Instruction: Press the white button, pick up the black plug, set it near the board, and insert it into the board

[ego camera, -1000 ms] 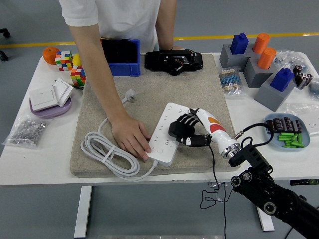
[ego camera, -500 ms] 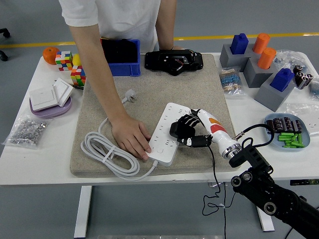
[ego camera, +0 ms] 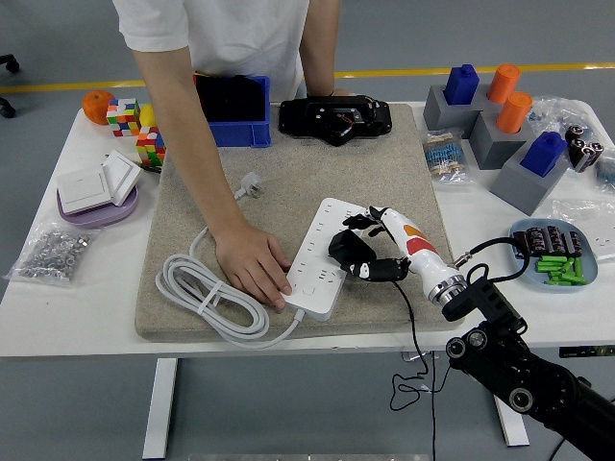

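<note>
White board: lies on grey mat, person's hand pressing its near-left end.
Right hand: fingers opened from around black plug, over the board's right side.

A white table is carrying a beige felt mat across its middle; to the left of the mat are lying an orange ball, two colour cubes, a purple dish bearing white switches, and a clear bag of metal parts. A blue bin is sitting at the far edge; grey blocks with blue and orange pegs and a blue plate of small parts are standing on the right.
</note>
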Robot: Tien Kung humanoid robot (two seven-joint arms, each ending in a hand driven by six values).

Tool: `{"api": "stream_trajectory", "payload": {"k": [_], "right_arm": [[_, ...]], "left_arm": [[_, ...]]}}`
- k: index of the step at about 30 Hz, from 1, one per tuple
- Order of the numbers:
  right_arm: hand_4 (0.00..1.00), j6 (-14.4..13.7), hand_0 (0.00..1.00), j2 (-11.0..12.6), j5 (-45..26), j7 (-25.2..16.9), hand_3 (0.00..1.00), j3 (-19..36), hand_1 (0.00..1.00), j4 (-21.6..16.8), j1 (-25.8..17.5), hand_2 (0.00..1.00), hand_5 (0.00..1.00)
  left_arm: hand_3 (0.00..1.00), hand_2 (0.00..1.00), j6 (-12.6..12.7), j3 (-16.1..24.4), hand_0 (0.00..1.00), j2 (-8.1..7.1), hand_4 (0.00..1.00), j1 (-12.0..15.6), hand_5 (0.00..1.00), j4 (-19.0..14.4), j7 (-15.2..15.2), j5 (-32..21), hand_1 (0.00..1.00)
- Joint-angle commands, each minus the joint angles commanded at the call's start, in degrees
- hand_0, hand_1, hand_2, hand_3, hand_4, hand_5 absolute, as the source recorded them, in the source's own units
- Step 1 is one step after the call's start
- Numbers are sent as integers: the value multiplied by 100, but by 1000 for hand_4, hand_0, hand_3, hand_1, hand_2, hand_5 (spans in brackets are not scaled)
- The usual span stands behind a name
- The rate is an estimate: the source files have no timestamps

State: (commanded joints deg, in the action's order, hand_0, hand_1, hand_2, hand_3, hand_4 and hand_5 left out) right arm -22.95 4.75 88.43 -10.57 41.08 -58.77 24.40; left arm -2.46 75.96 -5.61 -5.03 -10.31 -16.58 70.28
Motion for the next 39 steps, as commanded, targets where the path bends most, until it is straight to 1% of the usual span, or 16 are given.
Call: {"api": "stream_trajectory", "payload": {"k": [4,5,10,11,12,16,17,19,22,23,28,29,32,34,35,39], "right_arm": [[998,28,639,7,-32,-5,652,5,707,-23,-9,669,136],[998,34,687,8,-39,-6,714,6,752,-33,-13,717,190],[998,79,687,14,-27,-2,714,46,752,-102,-36,717,190],[998,99,707,21,-11,10,725,63,772,-150,-50,736,221],[998,108,707,25,-3,18,725,72,772,-176,-58,736,221],[998,148,707,54,61,68,725,187,772,-441,-135,736,221],[998,160,811,64,79,83,775,218,835,-513,-154,792,317],[998,199,811,91,123,115,775,285,835,-647,-193,792,317],[998,338,811,180,162,100,775,429,835,-907,-306,792,317],[998,375,909,218,145,76,809,463,889,-972,-351,839,476],[998,499,909,409,93,-15,809,586,889,-1285,-613,839,476],[998,540,981,472,86,-45,844,626,933,-1388,-708,888,772],[998,651,981,630,127,-83,844,715,933,-1612,-930,888,772],[998,710,981,721,173,-84,844,745,933,-1692,-1039,888,772],[998,735,998,757,193,-79,869,759,947,-1716,-1082,905,892],[998,874,998,922,185,-45,869,784,947,-1769,-1278,905,892]], "left_arm": [[677,584,0,5,706,3,663,5,272,0,0,6,665],[677,584,0,4,705,4,663,7,271,0,0,5,665],[677,584,-2,-23,705,5,663,0,271,0,8,-23,665],[677,584,-1,0,706,7,663,-3,270,0,4,-1,666],[677,584,0,8,706,8,663,-3,270,0,3,7,666],[677,584,1,2,706,8,663,-2,270,0,8,-4,666],[677,584,1,2,706,9,663,-1,270,0,7,-5,665],[677,584,1,18,706,11,663,1,270,0,1,11,665],[677,584,2,18,706,12,663,-5,270,0,7,9,665],[677,584,2,17,706,13,663,-9,270,0,10,5,665],[677,584,7,7,706,21,663,-13,270,0,26,-25,665],[677,584,6,28,707,25,663,-18,270,0,14,-2,665],[677,584,6,23,707,26,663,-23,270,0,19,-3,665],[677,584,8,45,707,25,663,-32,270,0,14,20,665],[677,584,9,46,707,24,663,-36,269,0,16,20,665],[677,584,11,19,707,18,663,-48,269,0,30,-11,665]]}}
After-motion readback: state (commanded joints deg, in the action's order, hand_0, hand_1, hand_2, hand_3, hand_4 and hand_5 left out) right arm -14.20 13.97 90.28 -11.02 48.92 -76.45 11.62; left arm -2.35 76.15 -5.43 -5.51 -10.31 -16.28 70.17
